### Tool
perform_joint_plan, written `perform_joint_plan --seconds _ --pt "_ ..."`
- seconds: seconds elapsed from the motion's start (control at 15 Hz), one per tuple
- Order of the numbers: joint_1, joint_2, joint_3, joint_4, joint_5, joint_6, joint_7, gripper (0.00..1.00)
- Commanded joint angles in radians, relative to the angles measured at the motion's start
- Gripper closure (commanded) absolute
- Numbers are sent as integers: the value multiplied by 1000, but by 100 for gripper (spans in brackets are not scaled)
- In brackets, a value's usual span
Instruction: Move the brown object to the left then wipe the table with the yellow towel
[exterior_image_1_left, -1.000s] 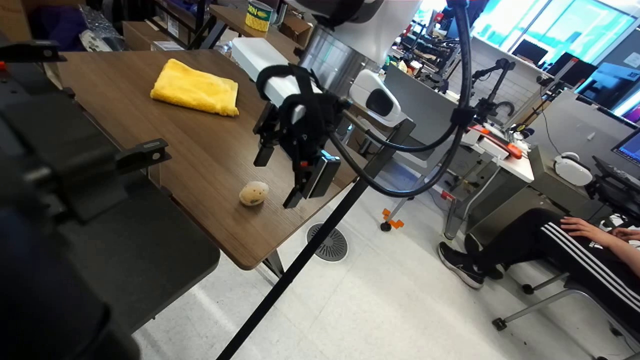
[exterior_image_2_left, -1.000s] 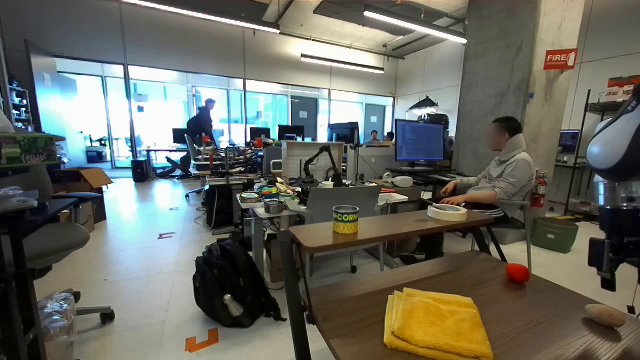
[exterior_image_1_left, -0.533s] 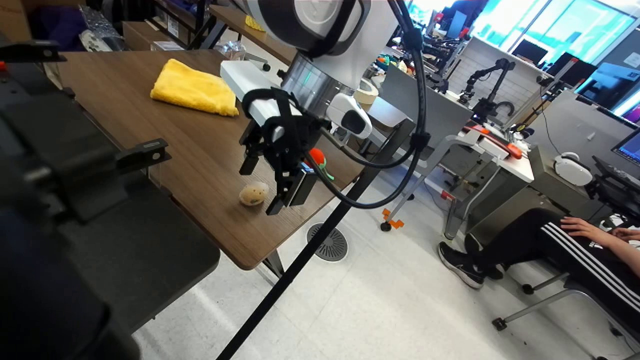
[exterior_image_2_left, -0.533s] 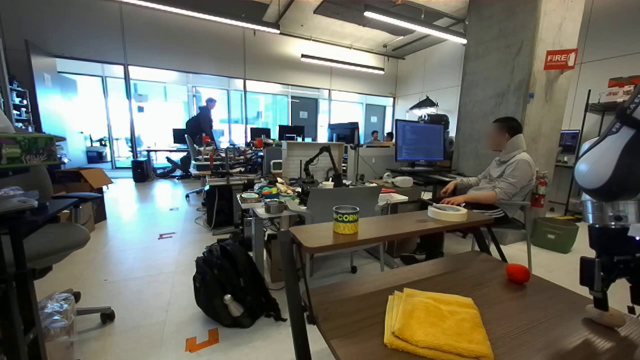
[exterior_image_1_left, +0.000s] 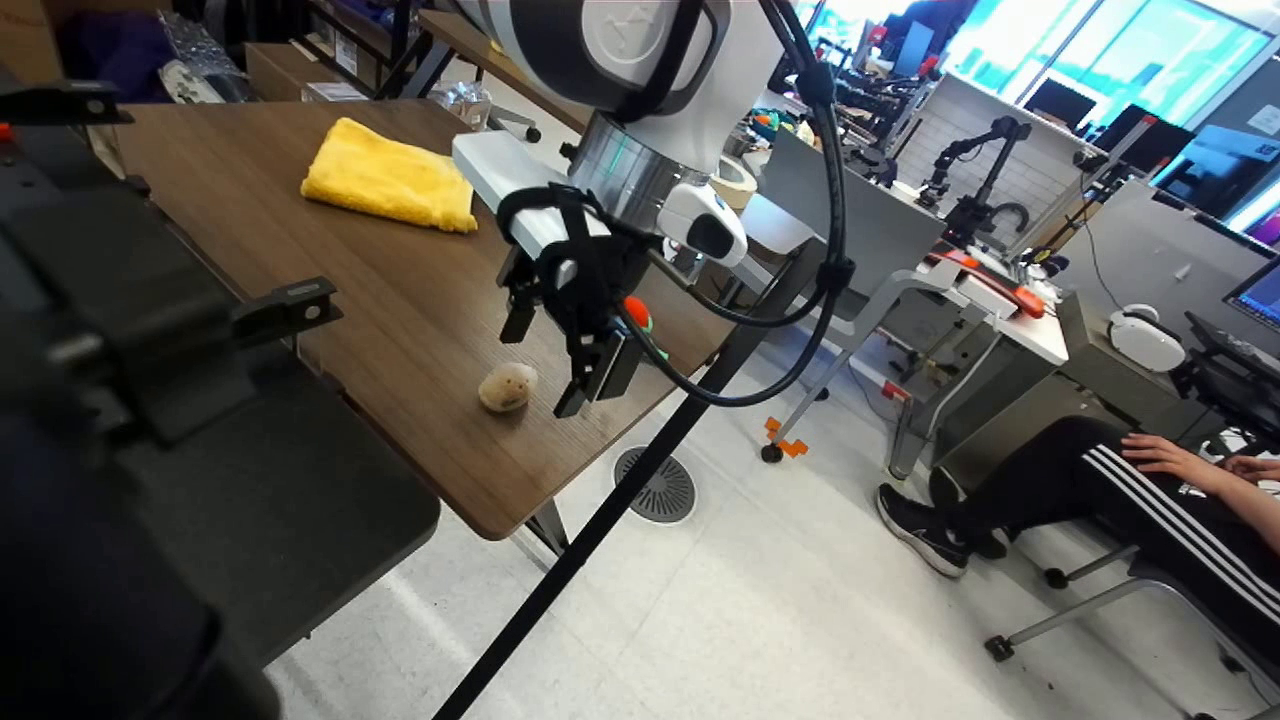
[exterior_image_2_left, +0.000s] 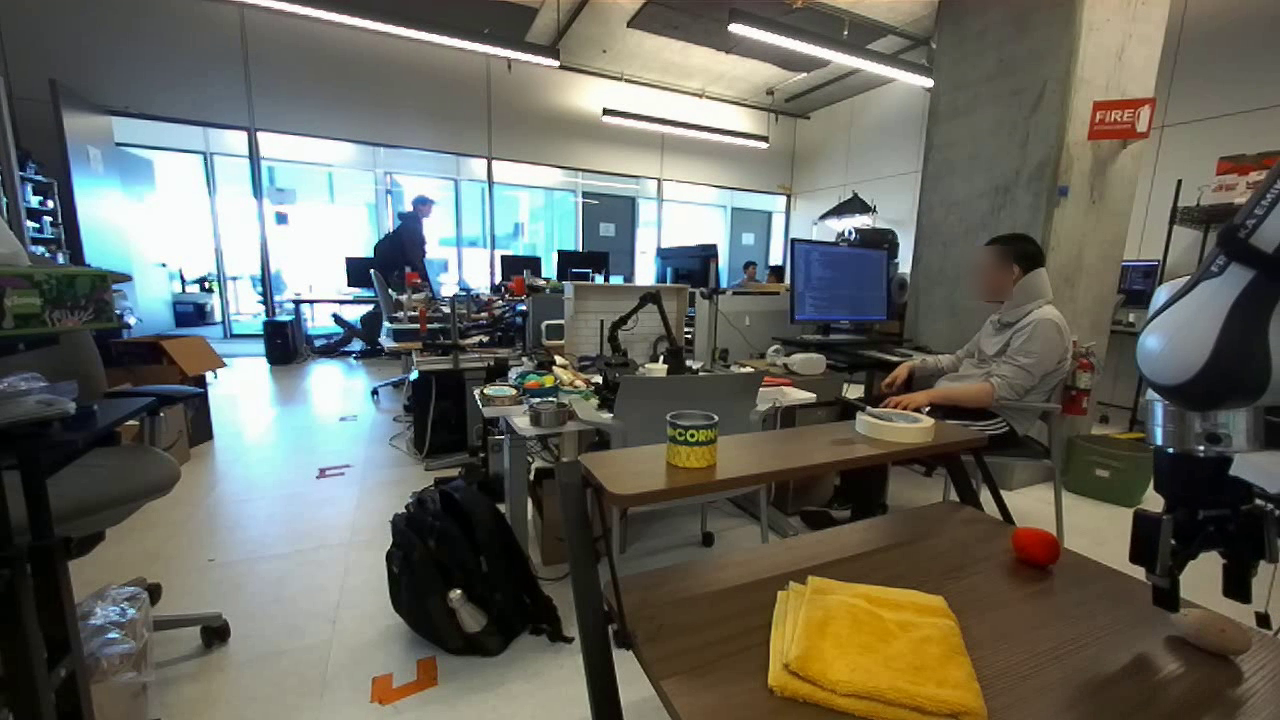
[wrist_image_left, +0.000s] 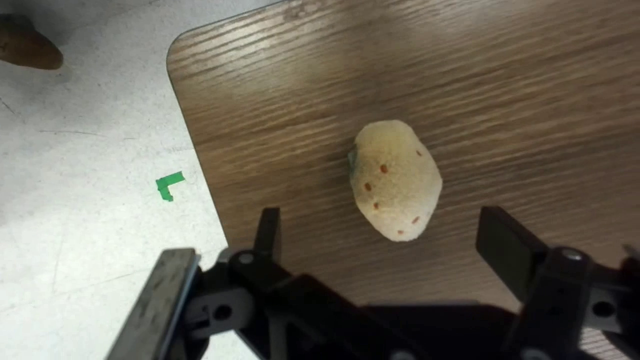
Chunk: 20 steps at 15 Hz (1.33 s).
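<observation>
The brown object, a tan lump with small reddish spots (wrist_image_left: 395, 185), rests on the wood-grain table (wrist_image_left: 280, 125) near a rounded corner. My gripper (wrist_image_left: 381, 220) hangs above the table with its jaws wide apart, holding nothing. In the wrist view the lump lies just beyond the fingertips, in line with the gap between them. An exterior view puts the gripper (exterior_image_1_left: 542, 370) close beside and above the lump (exterior_image_1_left: 508, 387). The folded yellow towel (exterior_image_1_left: 390, 178) lies farther along the table, away from the gripper; the towel (exterior_image_2_left: 875, 645) is out of the wrist view.
A small red object (exterior_image_2_left: 1035, 547) sits near the table's far edge, partly behind the gripper's cable in an exterior view. A narrow table (exterior_image_2_left: 780, 460) beyond carries a corn can (exterior_image_2_left: 692, 440) and a tape roll (exterior_image_2_left: 895, 425). A dark platform (exterior_image_1_left: 280, 490) adjoins the table.
Over the last second the gripper has come down and across near the lump, then risen slightly in the last half second. It has stayed open. Lump and towel have not moved.
</observation>
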Motion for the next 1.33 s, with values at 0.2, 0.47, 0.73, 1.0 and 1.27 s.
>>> perform_joint_plan --seconds 0.2,0.47,0.73,1.0,1.27 --pt "-26 11 16 7 3 -3 -18 0" --pt "-15 7 11 1 -1 -3 -1 0" --pt "-13 18 13 4 2 14 4 0" --pt "32 99 6 41 -12 44 50 0" --pt "68 149 -1 55 -26 95 73 27"
